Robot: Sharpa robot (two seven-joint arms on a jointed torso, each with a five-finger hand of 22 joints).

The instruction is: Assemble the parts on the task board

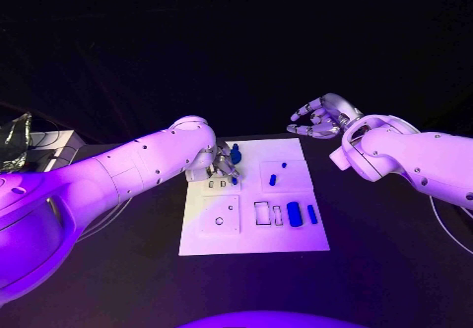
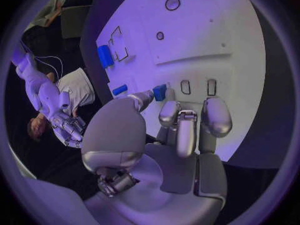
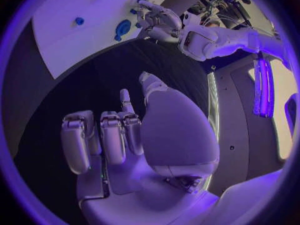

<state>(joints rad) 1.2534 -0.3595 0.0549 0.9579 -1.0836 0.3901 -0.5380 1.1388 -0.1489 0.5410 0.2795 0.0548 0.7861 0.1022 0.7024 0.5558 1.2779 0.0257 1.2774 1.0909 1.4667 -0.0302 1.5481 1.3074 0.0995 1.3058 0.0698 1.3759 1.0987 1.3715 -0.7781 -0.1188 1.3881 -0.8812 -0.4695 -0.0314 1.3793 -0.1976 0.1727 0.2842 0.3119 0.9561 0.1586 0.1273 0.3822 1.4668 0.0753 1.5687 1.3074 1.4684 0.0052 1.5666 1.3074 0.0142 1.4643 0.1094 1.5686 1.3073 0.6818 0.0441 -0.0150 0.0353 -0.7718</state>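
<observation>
1. The task board (image 1: pixel 254 239) is lying flat in the middle of the black table (image 1: pixel 394 273), a white plate with raised square blocks and cut-out slots.
2. The left hand (image 1: pixel 219 164) is reaching over the board's far left corner, fingers bent down toward the plate.
3. In the left wrist view, the left hand (image 2: pixel 181 120) is still part open, with the thumb tip just beside a small blue part (image 2: pixel 160 92) on the board (image 2: pixel 206 45), near two small oblong slots (image 2: pixel 199 87).
4. In the head view, a blue part (image 1: pixel 236 153) is showing just beside the left hand's fingers, standing up near the board's far edge.
5. The right hand (image 1: pixel 320 116) is hovering above the table beyond the board's far right corner, well apart from the plate.
6. Its fingers are curling inward and holding nothing; the right wrist view shows the right hand (image 3: pixel 125 140) with fingers folded toward the palm over the dark table.
7. Two small blue pegs (image 1: pixel 273 180) are standing on the raised block near the board's right edge, one farther back than the other.
8. A wide blue block (image 1: pixel 294 214) and a thinner blue bar (image 1: pixel 312 214) are lying side by side near the right edge, toward the near side.
9. A rectangular outlined slot (image 1: pixel 263 212) is sitting just left of them, apart from both.
10. A raised square with a small round hole (image 1: pixel 219 220) is occupying the board's near left area.
</observation>
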